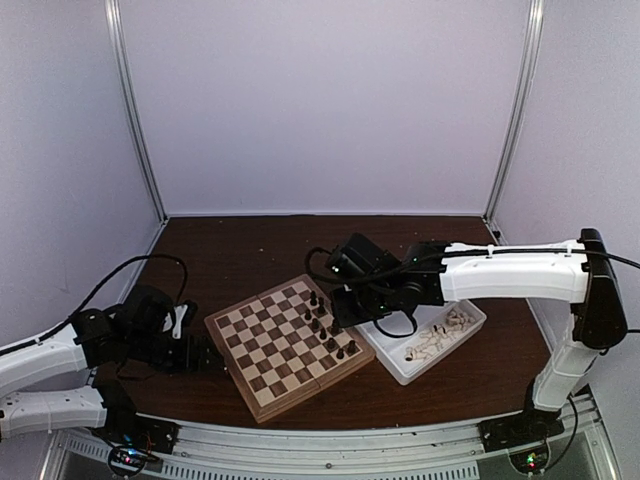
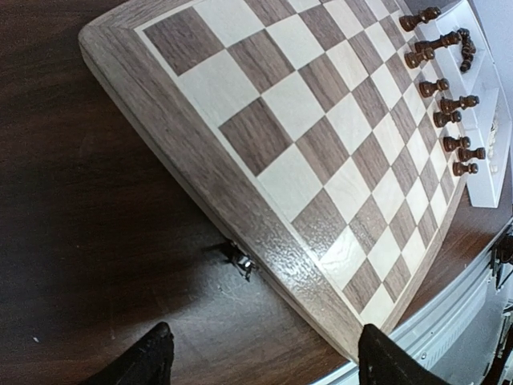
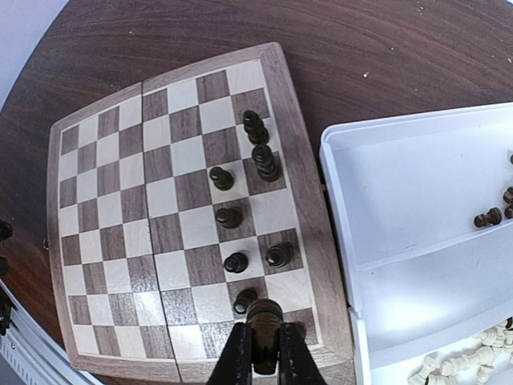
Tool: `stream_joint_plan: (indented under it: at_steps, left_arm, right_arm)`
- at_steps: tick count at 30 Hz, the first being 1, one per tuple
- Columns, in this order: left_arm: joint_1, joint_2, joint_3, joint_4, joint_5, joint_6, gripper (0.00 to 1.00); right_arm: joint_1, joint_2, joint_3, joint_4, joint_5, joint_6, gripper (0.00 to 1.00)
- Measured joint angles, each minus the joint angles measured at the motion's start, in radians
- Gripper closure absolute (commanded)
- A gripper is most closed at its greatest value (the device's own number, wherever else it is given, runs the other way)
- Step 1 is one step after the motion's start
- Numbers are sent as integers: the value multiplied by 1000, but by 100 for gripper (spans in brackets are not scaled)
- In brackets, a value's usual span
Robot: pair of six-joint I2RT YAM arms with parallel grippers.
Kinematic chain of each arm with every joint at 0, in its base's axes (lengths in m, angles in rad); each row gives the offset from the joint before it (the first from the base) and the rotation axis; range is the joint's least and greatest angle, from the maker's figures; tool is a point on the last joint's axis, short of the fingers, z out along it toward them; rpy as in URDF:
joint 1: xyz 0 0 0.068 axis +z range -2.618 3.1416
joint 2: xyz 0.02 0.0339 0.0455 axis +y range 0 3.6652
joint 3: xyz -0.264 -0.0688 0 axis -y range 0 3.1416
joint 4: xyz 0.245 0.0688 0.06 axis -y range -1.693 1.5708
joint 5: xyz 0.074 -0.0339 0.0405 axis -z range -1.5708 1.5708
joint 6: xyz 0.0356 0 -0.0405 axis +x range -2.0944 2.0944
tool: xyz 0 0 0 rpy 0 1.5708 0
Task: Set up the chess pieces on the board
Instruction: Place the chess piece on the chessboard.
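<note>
The chessboard [image 1: 265,352] lies between my arms. Several dark chess pieces [image 1: 325,325] stand in two rows along its right edge; in the right wrist view they stand at the board's [image 3: 120,200] right side, one of them a pawn [image 3: 236,261]. My right gripper [image 3: 264,354] is shut on a dark piece [image 3: 265,319], held upright over the board's near-right corner squares; in the top view this gripper [image 1: 347,303] hangs over the right edge. My left gripper [image 2: 264,362] is open and empty, over the table just off the board's [image 2: 304,120] left edge by its metal clasp [image 2: 240,258].
A white two-compartment tray [image 1: 402,366] lies right of the board. One compartment holds cream pieces [image 1: 440,335], the other a few dark ones [image 3: 489,216]. The tray rim [image 3: 337,176] is close to the board's edge. The table's metal front rail [image 2: 449,313] runs near the left gripper.
</note>
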Motion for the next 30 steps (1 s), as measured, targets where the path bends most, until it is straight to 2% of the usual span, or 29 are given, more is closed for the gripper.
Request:
stream_joint_plan:
  at_steps: [19,30]
  left_arm:
    - [0,83,11,46,18,0,21]
    - [0,115,27,55,26,7,21]
  right_arm:
    - [-49,-10,-98,49,-49,-63,98]
    - [-59,56,-103,85,-67,-75,99]
